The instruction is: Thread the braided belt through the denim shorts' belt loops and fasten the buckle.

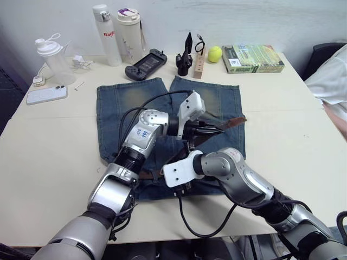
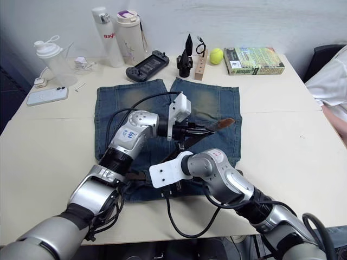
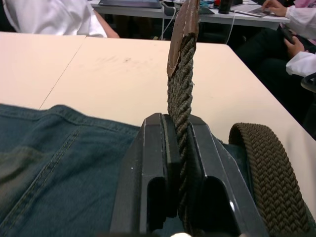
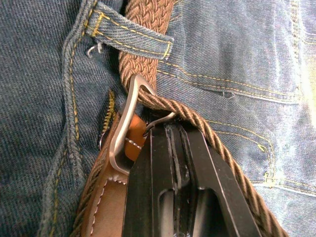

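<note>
The left tool is clamped on the braided belt above the denim shorts mid-counter; the right tool, fingers together, touches the buckle beside a belt loop.

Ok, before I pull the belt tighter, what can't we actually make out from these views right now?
- Prong of the buckle: right wrist view, covered by the right gripper.
- Waistband of the denim shorts, and how many belt loops are threaded: head views, covered by both arms.
- Tip of the braided belt held in the left gripper: left wrist view, cut by the edge.
</note>
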Controlling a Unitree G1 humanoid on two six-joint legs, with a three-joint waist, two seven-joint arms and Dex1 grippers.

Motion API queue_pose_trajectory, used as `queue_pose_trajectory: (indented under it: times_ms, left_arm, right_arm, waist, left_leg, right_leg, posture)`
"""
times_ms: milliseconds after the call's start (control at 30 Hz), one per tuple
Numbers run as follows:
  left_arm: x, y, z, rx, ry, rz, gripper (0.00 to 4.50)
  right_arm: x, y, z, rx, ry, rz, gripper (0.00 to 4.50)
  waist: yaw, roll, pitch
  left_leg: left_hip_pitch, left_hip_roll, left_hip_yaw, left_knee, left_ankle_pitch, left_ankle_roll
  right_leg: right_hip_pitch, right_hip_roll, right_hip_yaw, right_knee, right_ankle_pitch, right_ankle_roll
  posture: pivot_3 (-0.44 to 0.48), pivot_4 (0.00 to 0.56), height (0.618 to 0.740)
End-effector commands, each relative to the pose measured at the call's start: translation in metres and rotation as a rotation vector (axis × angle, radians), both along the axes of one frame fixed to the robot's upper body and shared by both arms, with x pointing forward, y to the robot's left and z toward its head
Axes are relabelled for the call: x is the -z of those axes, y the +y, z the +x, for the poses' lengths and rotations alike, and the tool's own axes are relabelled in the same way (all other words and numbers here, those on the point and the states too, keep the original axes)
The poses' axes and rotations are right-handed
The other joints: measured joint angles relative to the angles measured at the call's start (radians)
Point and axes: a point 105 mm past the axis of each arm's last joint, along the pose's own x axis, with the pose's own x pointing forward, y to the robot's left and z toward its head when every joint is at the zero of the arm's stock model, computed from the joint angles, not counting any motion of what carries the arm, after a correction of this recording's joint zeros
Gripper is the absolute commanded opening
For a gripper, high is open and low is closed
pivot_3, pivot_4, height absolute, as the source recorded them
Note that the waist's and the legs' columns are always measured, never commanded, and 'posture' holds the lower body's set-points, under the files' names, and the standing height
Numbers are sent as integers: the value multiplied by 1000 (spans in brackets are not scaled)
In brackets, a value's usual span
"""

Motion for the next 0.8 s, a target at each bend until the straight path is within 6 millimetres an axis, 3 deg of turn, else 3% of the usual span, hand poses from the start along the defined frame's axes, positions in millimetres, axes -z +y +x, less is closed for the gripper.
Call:
queue_pose_trajectory:
  times_ms: [33,267,433,567,800]
  left_arm:
    - [-43,-41,-30,163,-140,-97,339]
    - [-53,-59,-39,207,-163,-120,339]
    - [-54,-59,-37,197,-177,-125,339]
    - [-51,-22,-16,69,-186,-126,339]
    - [-25,59,-13,-187,-128,-104,339]
  right_arm:
    - [46,4,-31,-100,202,-118,22]
    - [45,4,-32,-115,202,-124,22]
    - [44,5,-31,-115,202,-123,22]
    - [38,4,-21,-41,176,-69,22]
    - [4,-8,-1,103,86,127,22]
  waist:
    - [0,0,0]
    - [-1,1,0]
    - [0,1,0]
    - [-4,1,0]
    - [-23,2,0]
  left_leg:
    - [0,0,0,0,0,0]
    - [0,-1,-3,0,0,0]
    - [0,-1,-3,0,0,0]
    - [0,-1,-3,0,0,0]
    - [0,0,-4,-2,0,0]
  right_leg:
    - [0,0,0,-1,0,0]
    - [2,0,-2,-2,1,1]
    - [2,0,-2,-2,1,1]
    - [2,0,-2,-2,1,1]
    - [2,0,-2,-2,1,1]
  posture:
    - [0,150,720]
    - [0,150,720]
    - [0,150,720]
    - [0,150,720]
    - [0,150,720]
